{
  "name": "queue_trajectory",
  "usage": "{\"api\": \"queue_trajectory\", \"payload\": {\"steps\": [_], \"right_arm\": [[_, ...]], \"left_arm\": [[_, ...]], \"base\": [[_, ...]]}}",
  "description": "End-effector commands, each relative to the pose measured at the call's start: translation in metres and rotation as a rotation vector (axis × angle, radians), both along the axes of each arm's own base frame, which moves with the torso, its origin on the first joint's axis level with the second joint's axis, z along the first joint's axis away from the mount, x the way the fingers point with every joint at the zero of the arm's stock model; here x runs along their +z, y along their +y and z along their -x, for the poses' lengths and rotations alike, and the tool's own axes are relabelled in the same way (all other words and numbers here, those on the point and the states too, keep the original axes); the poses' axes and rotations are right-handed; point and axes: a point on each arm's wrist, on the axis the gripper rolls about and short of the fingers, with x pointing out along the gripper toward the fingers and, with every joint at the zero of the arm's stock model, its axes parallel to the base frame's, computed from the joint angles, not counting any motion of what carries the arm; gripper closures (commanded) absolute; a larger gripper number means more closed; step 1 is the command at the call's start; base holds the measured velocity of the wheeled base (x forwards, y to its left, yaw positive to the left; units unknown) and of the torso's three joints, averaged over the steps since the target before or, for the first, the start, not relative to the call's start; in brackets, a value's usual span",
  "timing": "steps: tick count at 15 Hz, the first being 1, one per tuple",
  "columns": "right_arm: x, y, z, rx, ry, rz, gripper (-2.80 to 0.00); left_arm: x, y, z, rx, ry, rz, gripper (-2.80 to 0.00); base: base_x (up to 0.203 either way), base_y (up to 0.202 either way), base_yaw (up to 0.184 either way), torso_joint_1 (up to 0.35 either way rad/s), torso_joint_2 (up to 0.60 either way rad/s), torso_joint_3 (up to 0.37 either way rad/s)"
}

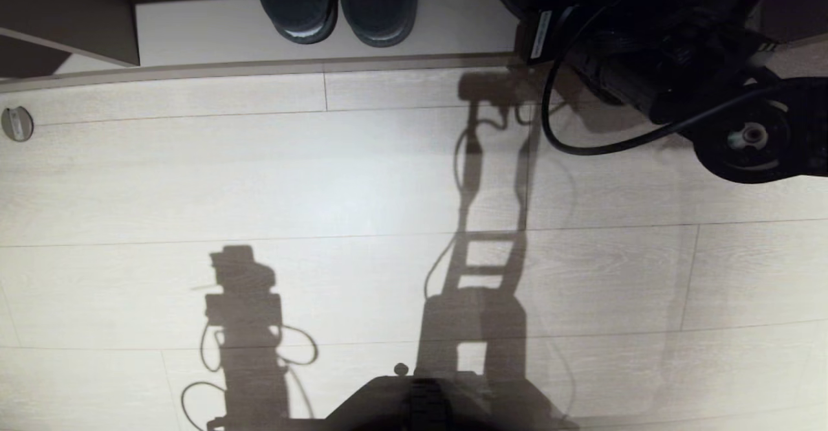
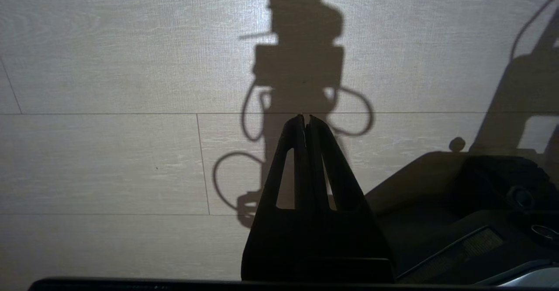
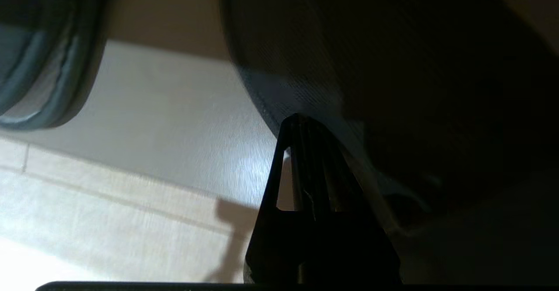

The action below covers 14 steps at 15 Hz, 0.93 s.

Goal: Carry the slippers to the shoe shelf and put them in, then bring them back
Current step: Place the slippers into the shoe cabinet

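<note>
Floor (image 1: pixel 323 178): pale wood-look planks with thin dark seams, spreading under me.
Light: strong glare on the planks near the floor's middle; hard dark shadows fall across them.
Round metal disc (image 1: pixel 17 123): set in the floor at its far left edge.
Dark panel (image 1: pixel 65 10): angled above the floor, beyond the disc.
</note>
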Motion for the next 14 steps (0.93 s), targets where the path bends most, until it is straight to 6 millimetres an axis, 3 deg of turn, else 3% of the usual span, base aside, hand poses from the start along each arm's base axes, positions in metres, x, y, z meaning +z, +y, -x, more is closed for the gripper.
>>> {"api": "queue_trajectory", "payload": {"steps": [1, 4, 9, 14], "right_arm": [[-0.006, 0.0, -0.016, -0.025, 0.006, 0.003, 0.0], [0.001, -0.02, -0.02, -0.079, -0.013, -0.005, 0.0], [0.021, -0.032, -0.02, -0.107, -0.075, -0.036, 0.0], [0.027, -0.054, -0.023, -0.194, -0.081, -0.071, 0.0]], "left_arm": [[0.0, 0.0, 0.0, 0.001, -0.001, 0.001, 0.0], [0.0, 0.0, 0.0, 0.002, -0.001, -0.002, 0.0], [0.0, 0.0, 0.0, 0.001, -0.001, -0.002, 0.0], [0.0, 0.0, 0.0, 0.001, -0.002, -0.002, 0.0]], "base": [[0.0, 0.0, 0.0, 0.0, 0.0, 0.0], [0.0, 0.0, 0.0, 0.0, 0.0, 0.0], [0.0, 0.0, 0.0, 0.0, 0.0, 0.0], [0.0, 0.0, 0.0, 0.0, 0.0, 0.0]]}}
